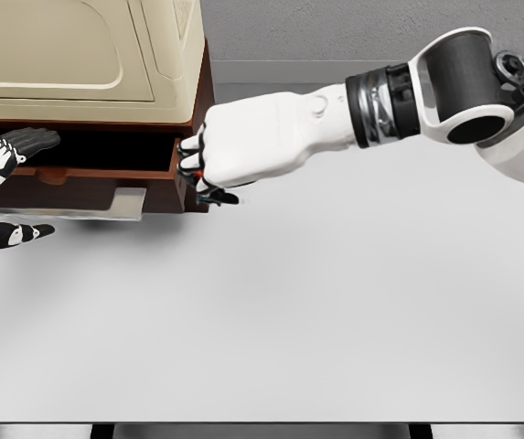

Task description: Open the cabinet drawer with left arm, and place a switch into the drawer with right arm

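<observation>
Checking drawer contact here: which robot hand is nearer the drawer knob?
Left. The left robot hand sits just above and left of the knob; the right robot hand is far to its right, at the drawer's right corner.

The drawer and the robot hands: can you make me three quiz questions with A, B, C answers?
1. Where is the right hand?
A. At the cabinet's right front corner
B. At the table's near edge
C. On top of the cabinet

2. What colour is the table?
A. Green
B. White
C. Red

3. How is the drawer?
A. Fully shut
B. Pulled open
C. Lying on the table

Answers:
1 A, the right arm reaches across to the brown cabinet corner.
2 B, the whole top is plain white.
3 B, a dark gap shows over the drawer front, by the left hand.
</observation>
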